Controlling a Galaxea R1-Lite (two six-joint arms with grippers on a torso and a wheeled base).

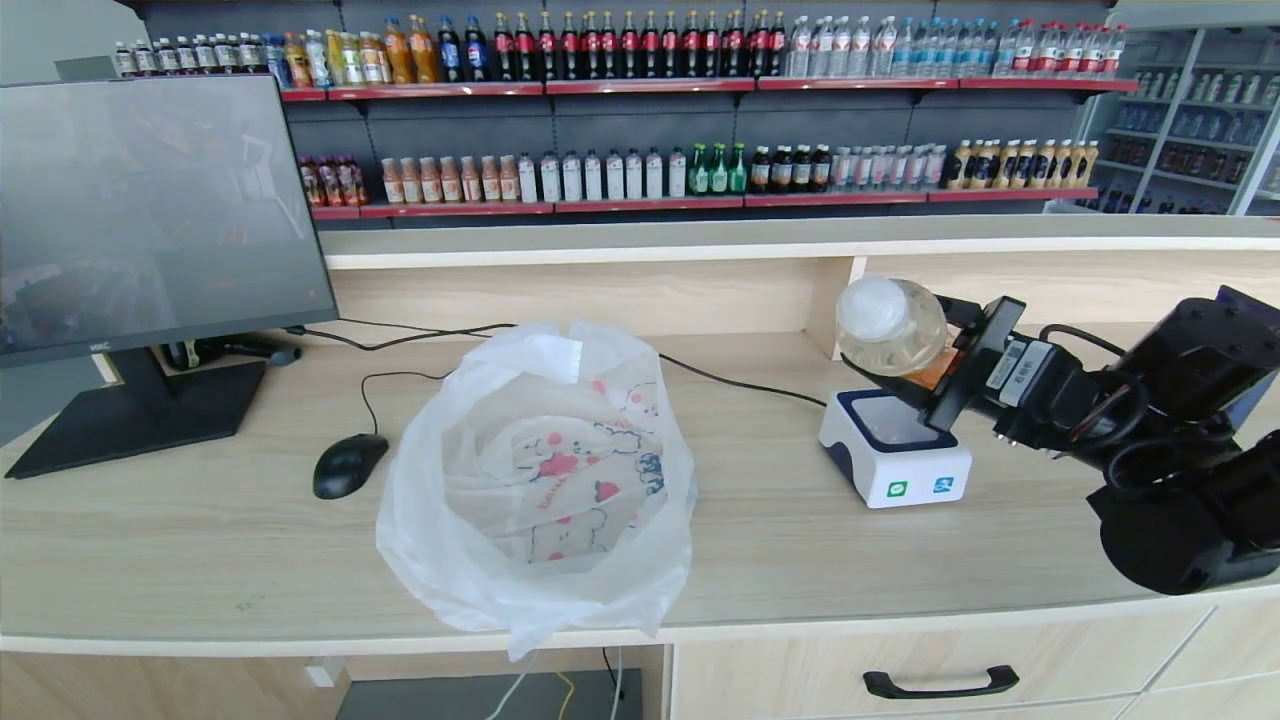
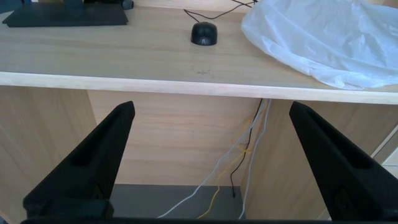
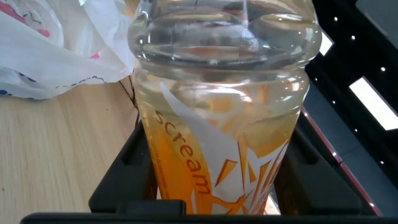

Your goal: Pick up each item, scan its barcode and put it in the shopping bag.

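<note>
Orange-brown slanted lettering runs up the orange label (image 3: 199,174) of the clear plastic bottle (image 3: 217,93). The white box scanner (image 1: 895,460) bears a green sign (image 1: 895,489) and a blue sign (image 1: 944,485) on its front. The black monitor (image 1: 150,200) carries a mark on its lower bezel, too small to read.

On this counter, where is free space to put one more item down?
The counter is bare along its front edge left of the shopping bag, before the mouse and the monitor stand, and between bag and scanner. Crowded: above the scanner, where the right gripper holds the bottle; cables cross behind the bag.
</note>
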